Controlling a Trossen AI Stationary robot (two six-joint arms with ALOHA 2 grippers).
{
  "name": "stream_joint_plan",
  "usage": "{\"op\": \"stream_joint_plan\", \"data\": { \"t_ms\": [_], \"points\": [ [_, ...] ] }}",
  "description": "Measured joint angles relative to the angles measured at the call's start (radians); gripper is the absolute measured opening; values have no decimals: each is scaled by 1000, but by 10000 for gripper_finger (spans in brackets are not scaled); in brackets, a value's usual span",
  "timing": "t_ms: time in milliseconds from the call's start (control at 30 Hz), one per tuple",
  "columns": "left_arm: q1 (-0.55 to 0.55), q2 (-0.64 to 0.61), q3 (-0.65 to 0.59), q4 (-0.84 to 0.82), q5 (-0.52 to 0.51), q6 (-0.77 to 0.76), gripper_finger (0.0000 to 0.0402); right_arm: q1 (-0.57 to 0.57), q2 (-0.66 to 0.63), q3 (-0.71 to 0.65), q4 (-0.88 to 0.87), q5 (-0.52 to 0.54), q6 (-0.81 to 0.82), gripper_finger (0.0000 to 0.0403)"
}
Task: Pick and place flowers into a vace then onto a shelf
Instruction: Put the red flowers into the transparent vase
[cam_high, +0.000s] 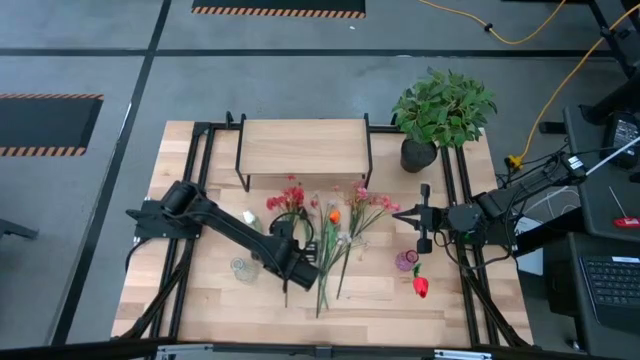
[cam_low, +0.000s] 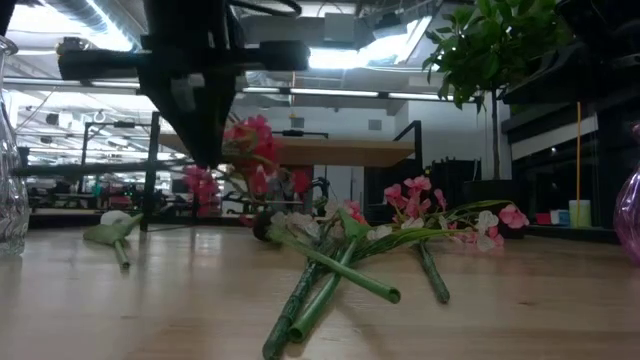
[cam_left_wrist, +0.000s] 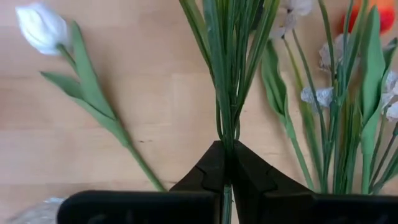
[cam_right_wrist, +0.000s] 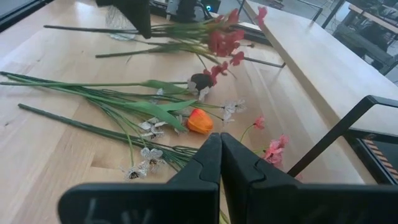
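My left gripper (cam_high: 287, 250) is over the table's middle, shut on a spray of flowers with red blooms (cam_high: 288, 197); the blooms (cam_low: 255, 150) stand raised above the table. Other flowers (cam_high: 340, 235) lie fanned out on the table to its right, among them an orange bloom (cam_right_wrist: 199, 121). A white tulip (cam_left_wrist: 43, 28) lies flat on its left. A clear glass vase (cam_high: 243, 268) stands just left of the gripper. My right gripper (cam_high: 405, 214) is shut on nothing, raised at the right of the flowers. The shelf (cam_high: 303, 148) stands at the far edge. My left gripper pinches the spray's bundle of thin green stems (cam_left_wrist: 227, 127) between its two fingers, partway down its length. The fingers come from above, slanting down, and lie across the stems. The bloom end is up off the table; whether the bare stem end (cam_high: 286, 298) touches the wood I cannot tell.
A bushy potted plant (cam_high: 440, 110) stands at the far right corner. A small purple vase (cam_high: 405, 262) and a red tulip (cam_high: 420, 287) are near the right arm. Black rails (cam_high: 185, 250) run along both sides of the table.
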Motion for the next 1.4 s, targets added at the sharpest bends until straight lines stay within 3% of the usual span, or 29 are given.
{"op": "stream_joint_plan", "data": {
  "t_ms": [333,800,1100,1400],
  "points": [
    [-31,-75,0,-81,-76,8,8,0,0,0,0,0,3,8],
    [-76,-117,1,-62,-164,294,8,0,0,0,27,1,4,8],
    [-80,-180,2,-10,-453,430,7,0,0,0,42,0,28,8],
    [-78,-229,2,-8,-517,654,5,0,0,0,72,1,25,8]
  ]
}}
